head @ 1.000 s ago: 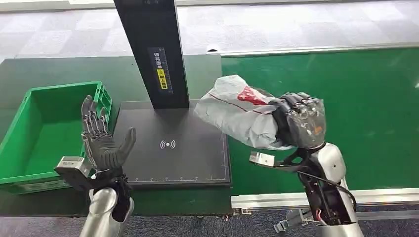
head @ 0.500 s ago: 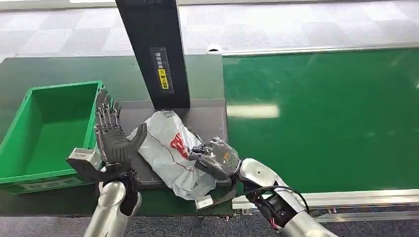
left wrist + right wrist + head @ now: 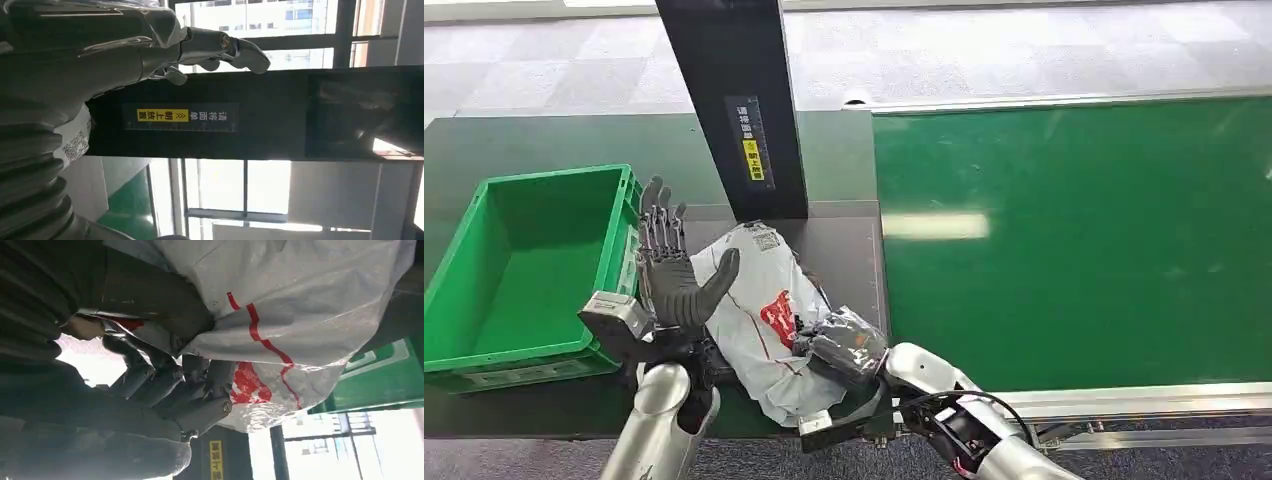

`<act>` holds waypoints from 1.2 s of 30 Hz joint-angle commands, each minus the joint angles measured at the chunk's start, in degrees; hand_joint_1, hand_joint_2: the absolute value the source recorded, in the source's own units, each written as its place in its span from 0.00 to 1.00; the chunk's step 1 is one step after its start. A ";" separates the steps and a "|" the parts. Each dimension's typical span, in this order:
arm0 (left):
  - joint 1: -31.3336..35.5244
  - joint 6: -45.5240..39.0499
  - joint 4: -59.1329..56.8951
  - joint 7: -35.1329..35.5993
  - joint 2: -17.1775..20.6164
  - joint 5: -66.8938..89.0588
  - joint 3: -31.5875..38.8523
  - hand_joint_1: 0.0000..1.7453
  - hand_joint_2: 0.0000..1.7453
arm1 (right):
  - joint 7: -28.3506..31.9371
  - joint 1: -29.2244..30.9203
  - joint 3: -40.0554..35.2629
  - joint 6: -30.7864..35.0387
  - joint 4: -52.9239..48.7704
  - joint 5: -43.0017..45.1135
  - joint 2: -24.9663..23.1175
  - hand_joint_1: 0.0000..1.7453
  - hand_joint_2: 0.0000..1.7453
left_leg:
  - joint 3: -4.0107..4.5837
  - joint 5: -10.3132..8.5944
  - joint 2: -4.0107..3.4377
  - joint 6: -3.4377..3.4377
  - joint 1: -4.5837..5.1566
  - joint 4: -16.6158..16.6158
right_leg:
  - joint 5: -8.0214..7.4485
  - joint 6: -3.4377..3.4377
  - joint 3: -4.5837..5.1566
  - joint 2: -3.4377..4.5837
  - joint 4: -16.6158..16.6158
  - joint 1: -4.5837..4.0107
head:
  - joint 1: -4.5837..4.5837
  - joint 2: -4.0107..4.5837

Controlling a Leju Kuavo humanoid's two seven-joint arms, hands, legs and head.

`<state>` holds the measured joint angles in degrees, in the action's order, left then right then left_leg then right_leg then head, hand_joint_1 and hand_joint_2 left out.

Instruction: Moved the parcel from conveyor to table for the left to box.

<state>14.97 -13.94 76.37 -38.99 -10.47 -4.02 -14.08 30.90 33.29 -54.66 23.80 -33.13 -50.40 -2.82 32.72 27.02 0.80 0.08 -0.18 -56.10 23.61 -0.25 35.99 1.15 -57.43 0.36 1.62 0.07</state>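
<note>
The parcel (image 3: 759,305), a grey plastic mailer bag with a red logo and a white label, lies on the black scanner plate (image 3: 849,250) of the table. My right hand (image 3: 842,345) grips its near right side; in the right wrist view its fingers (image 3: 200,390) curl into the bag (image 3: 300,300). My left hand (image 3: 669,270) stands upright and spread right beside the parcel's left edge, thumb toward the bag, holding nothing. In the left wrist view the fingers point along the black post (image 3: 250,120).
A green crate (image 3: 524,260) stands left of the scanner plate, close behind my left hand. The black post (image 3: 734,100) with a yellow label rises at the plate's back. The green conveyor belt (image 3: 1074,240) runs on the right.
My right hand carried the parcel from above the conveyor's edge down and left onto the scanner plate, then drew it nearer. My left hand moved right and forward, up to the parcel's left edge.
</note>
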 commanded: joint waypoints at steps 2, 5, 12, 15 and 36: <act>0.46 -0.07 -2.70 0.60 1.00 0.49 -0.30 0.00 1.00 | 0.34 3.21 3.97 -2.49 4.98 7.05 -0.98 0.15 1.00 | -0.15 0.02 -0.06 -0.03 0.01 0.07 | 0.04 -0.01 -0.15 -0.10 0.06 -0.01 | 0.00 -0.02; 0.51 -0.07 -2.69 0.60 0.95 0.50 -0.32 0.00 1.00 | 0.42 2.98 3.95 -2.43 4.89 7.06 -1.04 0.15 1.00 | -0.20 0.03 -0.09 -0.03 0.00 0.10 | 0.04 0.00 -0.21 -0.07 0.09 -0.01 | 0.00 -0.02; 0.51 -0.07 -2.69 0.60 0.95 0.50 -0.32 0.00 1.00 | 0.42 2.98 3.95 -2.43 4.89 7.06 -1.04 0.15 1.00 | -0.18 0.04 -0.04 -0.03 0.00 0.06 | 0.05 0.00 -0.19 -0.10 0.05 -0.01 | 0.00 -0.02; 0.51 -0.07 -2.69 0.60 0.95 0.50 -0.32 0.00 1.00 | 0.42 2.98 3.95 -2.43 4.89 7.06 -1.04 0.15 1.00 | -0.07 0.00 -0.01 -0.01 0.03 0.04 | 0.02 -0.01 -0.08 -0.06 0.02 0.02 | 0.00 -0.02; -1.81 -0.38 -0.91 1.18 1.50 1.24 -0.08 0.00 1.00 | 9.08 -1.62 34.34 -18.63 -22.01 39.58 2.53 0.00 1.00 | -0.01 0.02 0.03 -0.02 0.04 0.00 | 0.06 0.00 -0.03 -0.14 -0.02 0.03 | 0.00 0.00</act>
<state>13.44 -14.62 76.54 -38.16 -10.40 -3.10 -13.92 38.32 33.31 -33.46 7.86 -40.86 -16.44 -2.19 32.73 27.02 0.83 0.08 -0.17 -56.11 23.61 -0.26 35.99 1.12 -57.43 0.37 1.62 0.06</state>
